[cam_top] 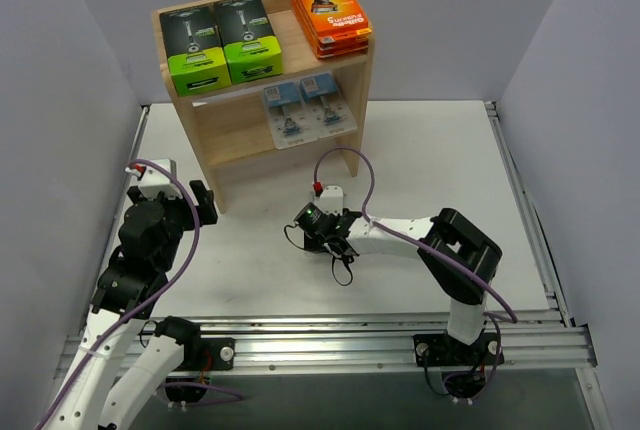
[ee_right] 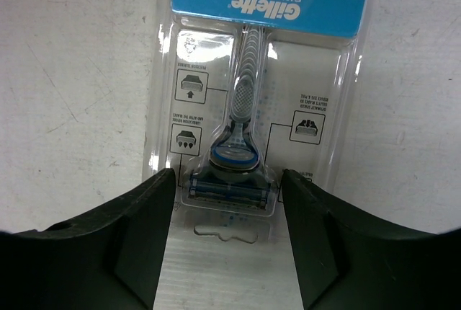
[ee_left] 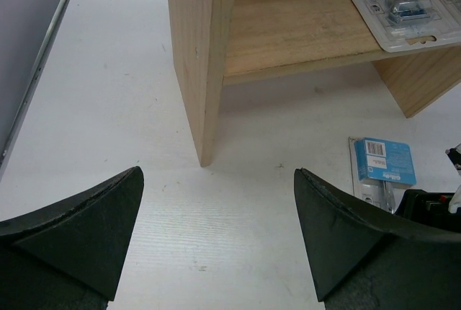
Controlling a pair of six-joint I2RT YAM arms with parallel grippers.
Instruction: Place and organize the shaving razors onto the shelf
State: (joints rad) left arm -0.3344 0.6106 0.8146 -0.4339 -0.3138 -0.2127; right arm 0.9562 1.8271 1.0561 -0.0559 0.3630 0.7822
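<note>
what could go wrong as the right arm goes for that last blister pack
The right gripper straddles only the raised bubble of the blister pack, which lies flat on the table; a pinch there may slip. The two packs on the middle tier of the shelf overhang its front edge, so adding a third could knock them off.

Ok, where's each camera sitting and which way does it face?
Top external: above and behind the bases, looking down at table, wooden shelf; both arms show.
Left wrist: on the left arm, facing the shelf's side panel; open left end effector frames it.
Right wrist: straight down on a Gillette blister pack; right end effector straddles it.
Shared: both wrist views show that pack.
</note>
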